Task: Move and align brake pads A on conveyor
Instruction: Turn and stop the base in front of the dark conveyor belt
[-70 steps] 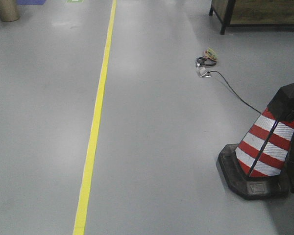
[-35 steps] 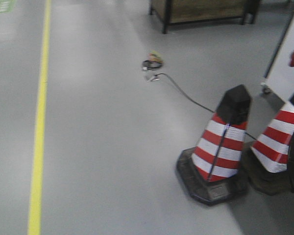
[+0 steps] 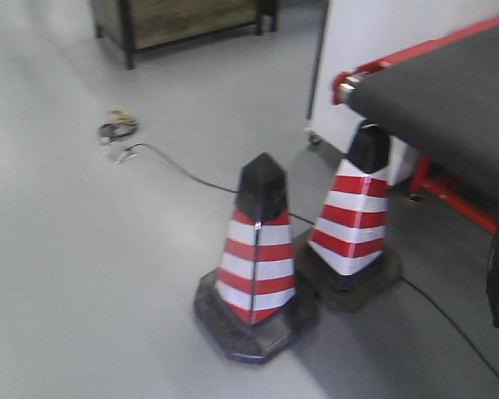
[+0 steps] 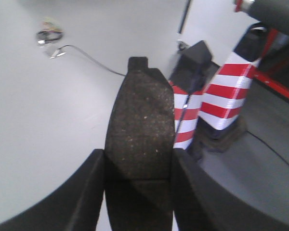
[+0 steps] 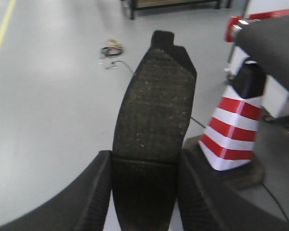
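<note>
While the conveyor (image 3: pixel 449 91) comes within reach, the left gripper (image 4: pixel 137 192) and right gripper (image 5: pixel 143 192) each clamp a brake pad (image 4: pixel 139 125) (image 5: pixel 156 101) upright, ready for placing.

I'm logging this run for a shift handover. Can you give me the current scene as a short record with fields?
left gripper: shut on a brake pad, pad sticking out past the fingers
right gripper: shut on a second brake pad, held the same way
conveyor: black belt with red edge, at upper right of the front view; no pads seen on the visible part
obstacles: two red-and-white traffic cones on the floor beside the conveyor end
floor: black cable running past the cones
</note>
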Robot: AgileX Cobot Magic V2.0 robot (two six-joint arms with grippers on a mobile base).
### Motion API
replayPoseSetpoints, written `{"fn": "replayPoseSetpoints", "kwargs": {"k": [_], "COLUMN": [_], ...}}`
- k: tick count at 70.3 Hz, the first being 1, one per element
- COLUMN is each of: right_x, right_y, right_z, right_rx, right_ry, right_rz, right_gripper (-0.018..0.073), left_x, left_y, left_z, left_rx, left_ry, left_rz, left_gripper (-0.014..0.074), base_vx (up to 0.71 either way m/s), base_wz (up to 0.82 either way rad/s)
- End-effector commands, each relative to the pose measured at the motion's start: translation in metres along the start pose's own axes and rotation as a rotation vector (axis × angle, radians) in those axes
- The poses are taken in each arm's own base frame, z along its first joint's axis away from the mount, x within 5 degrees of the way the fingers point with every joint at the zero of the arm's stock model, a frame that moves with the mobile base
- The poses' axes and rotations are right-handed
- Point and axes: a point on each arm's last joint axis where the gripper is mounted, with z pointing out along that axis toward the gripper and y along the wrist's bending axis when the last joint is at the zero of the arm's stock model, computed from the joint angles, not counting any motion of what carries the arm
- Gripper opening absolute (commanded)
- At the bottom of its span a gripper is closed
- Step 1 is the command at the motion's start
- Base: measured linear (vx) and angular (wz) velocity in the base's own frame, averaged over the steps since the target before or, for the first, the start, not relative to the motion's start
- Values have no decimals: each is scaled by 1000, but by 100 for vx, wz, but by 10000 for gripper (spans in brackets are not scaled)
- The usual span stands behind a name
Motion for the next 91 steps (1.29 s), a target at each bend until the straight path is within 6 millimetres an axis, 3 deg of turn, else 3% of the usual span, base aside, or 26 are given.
{"fn": "replayPoseSetpoints", "kwargs": {"k": [1,52,91], "right_x": [-17,-17,-17], "right_y": [0,0,0], "right_z": [-4,-4,-4], "right_rx": [4,4,4], "right_ry": [-118,-118,-118], "right_rz": [-22,-22,-22], "right_gripper": [38,38,38], "left_x": [-15,-15,-15], "left_y": [-4,-4,-4], "left_z": [-3,-3,-3], "left_rx": [30,30,30], "left_ry": [-102,-102,-102], "left_rz": [0,0,0], "left_gripper": [128,128,128], "base_vx": [26,24,28], "base_wz": [-73,-74,-36]}}
